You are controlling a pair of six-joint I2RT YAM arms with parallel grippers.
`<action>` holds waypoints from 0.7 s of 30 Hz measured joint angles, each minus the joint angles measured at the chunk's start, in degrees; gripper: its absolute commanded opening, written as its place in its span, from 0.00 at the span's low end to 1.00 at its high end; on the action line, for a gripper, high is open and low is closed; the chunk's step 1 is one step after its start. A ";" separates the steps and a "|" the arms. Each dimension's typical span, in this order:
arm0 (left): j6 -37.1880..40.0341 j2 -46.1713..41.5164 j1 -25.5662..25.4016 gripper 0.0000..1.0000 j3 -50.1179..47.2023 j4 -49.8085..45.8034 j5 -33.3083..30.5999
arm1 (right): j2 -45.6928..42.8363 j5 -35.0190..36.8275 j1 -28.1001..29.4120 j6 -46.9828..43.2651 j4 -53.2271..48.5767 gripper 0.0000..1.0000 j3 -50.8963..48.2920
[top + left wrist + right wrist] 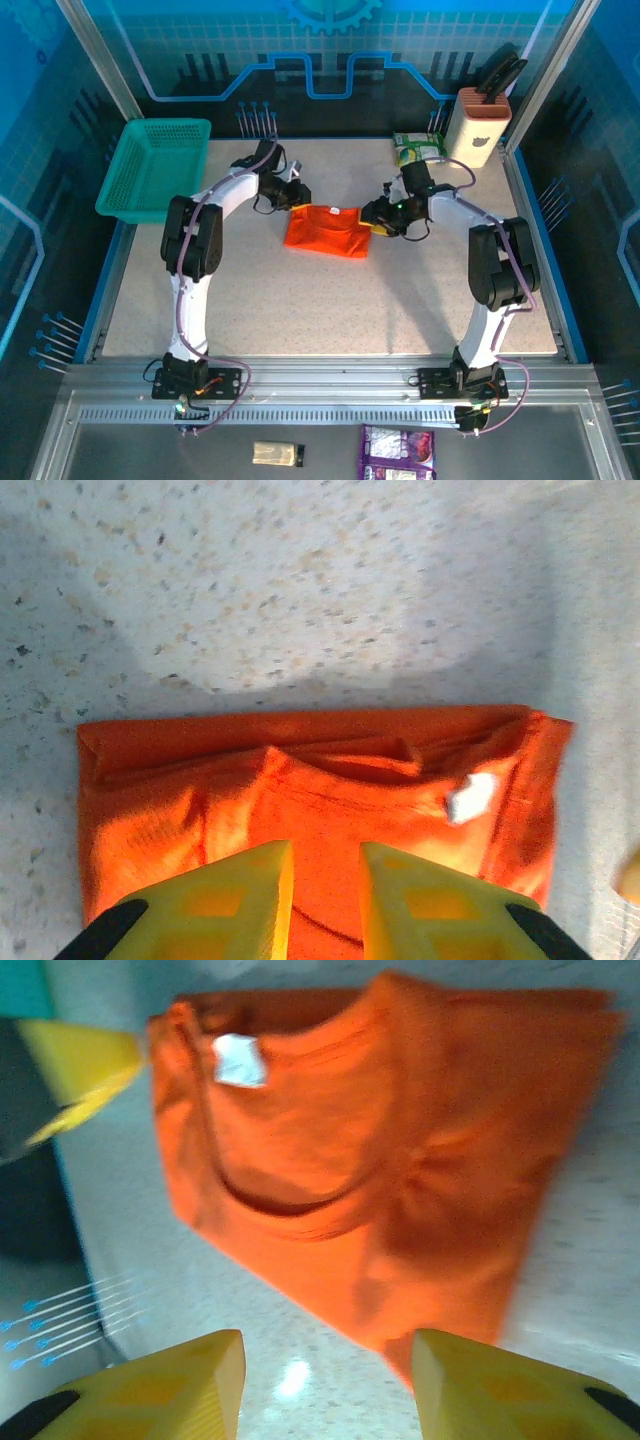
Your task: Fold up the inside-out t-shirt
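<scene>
Lying folded on the far middle of the table (300,300), the inside-out t-shirt (325,231) is running its long axis left-right between the arms, the left tool (295,196) hanging narrowly parted over its far-left edge, the right tool (379,220) half open, empty, beside its right edge.

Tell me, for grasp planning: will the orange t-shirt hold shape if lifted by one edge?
Probably not: the t-shirt lies in soft creased layers, so it would likely droop and unfold. It looks thin, so probably light.
</scene>
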 measured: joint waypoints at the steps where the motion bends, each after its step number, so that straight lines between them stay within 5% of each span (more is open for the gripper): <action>1: -0.02 -1.36 0.00 0.26 -0.39 0.17 0.09 | 0.02 1.20 -0.26 -0.59 -1.42 0.53 0.17; 12: 0.00 -12.04 0.02 0.27 -8.94 2.14 0.90 | 8.17 3.91 -0.28 -2.47 -5.42 0.50 6.19; 21: 0.07 -15.74 0.13 0.27 -15.47 2.54 1.31 | 13.03 1.86 0.22 -1.03 -3.21 0.37 7.58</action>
